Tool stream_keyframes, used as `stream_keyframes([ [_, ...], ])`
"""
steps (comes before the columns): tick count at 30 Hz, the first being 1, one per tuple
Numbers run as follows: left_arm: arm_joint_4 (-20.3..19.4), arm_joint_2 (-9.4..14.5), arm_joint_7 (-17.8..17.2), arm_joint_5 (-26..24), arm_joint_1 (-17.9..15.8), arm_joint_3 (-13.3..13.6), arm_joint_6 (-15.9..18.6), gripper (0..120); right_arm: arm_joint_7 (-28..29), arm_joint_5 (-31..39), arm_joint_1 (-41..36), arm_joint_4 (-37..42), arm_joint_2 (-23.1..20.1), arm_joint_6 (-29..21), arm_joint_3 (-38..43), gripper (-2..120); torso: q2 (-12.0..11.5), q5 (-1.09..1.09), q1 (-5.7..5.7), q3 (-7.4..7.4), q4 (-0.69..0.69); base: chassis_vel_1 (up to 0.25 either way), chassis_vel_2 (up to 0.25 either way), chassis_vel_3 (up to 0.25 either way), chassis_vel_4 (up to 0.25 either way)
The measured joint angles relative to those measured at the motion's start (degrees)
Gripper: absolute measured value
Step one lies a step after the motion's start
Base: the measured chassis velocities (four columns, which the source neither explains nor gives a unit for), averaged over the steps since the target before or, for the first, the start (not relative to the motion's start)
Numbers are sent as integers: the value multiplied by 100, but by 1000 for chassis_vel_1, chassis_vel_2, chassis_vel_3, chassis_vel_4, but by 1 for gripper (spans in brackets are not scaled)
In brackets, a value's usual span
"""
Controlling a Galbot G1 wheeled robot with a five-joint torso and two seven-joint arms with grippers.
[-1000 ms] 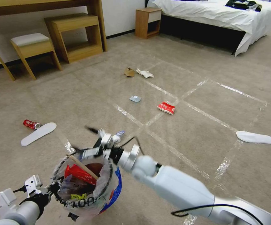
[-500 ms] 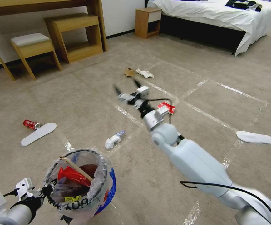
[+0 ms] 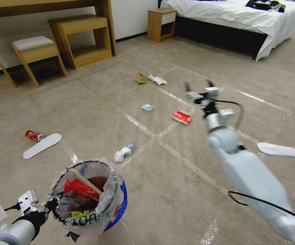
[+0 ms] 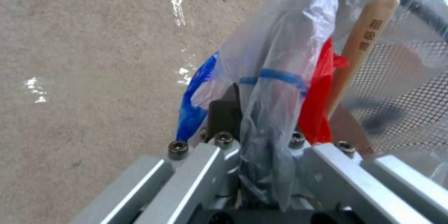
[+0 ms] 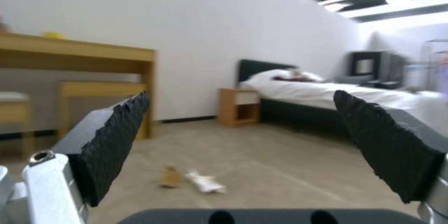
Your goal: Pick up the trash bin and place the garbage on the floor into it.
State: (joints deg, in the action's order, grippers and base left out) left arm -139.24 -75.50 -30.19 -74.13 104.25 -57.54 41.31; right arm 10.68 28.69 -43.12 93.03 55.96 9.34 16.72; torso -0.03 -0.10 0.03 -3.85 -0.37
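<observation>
Left hand (image 3: 50,205) was clamped on the rim of the trash bin (image 3: 89,199), bag plastic pinched between its fingers (image 4: 224,119). Bin was held low at the near-left of the floor (image 3: 86,112). Already inside: a red wrapper (image 3: 81,189) and a wooden stick (image 3: 84,180), so the pickup is under way and part of the litter is in.

Still on the floor, left to right: red can (image 3: 34,135) beside a white insole (image 3: 42,145) near the left edge; crumpled white paper (image 3: 123,153) just beyond the bin; pale-blue scrap (image 3: 147,107) mid-floor; brown cardboard scrap (image 3: 141,78) and white paper (image 3: 158,79) together further back, towards the bed; red wrapper on the floor (image 3: 180,117) beside a tape crossing.

Right hand (image 3: 198,89) was raised well off the floor, past that wrapper on its right, jaws spread wide, holding nothing. Second insole (image 3: 278,149) lay at the right edge.

Judgement: roughly a third done; five or six pieces left.
</observation>
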Motion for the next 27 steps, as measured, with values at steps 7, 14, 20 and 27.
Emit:
stream_keyframes([
  [7,-52,-132,8,25,16,-22,-3,0,-18,-185,-1071,523,-73,52,988,100,0,1,0,0,1,0,0,0,0],
  [14,-94,-150,15,30,-9,-98,-19,0,-226,-388,-1765,812,-43,350,1453,100,0,-2,0,1,1,0,0,0,0],
  [20,-133,-172,14,-16,-19,-179,-38,0,-367,-583,-2020,848,57,554,1522,100,0,-1,0,0,1,0,0,0,0],
  [27,-239,-243,-2,-117,13,-307,-45,0,-566,-1003,-2443,876,410,956,1434,100,0,-1,0,0,2,0,0,0,0],
])
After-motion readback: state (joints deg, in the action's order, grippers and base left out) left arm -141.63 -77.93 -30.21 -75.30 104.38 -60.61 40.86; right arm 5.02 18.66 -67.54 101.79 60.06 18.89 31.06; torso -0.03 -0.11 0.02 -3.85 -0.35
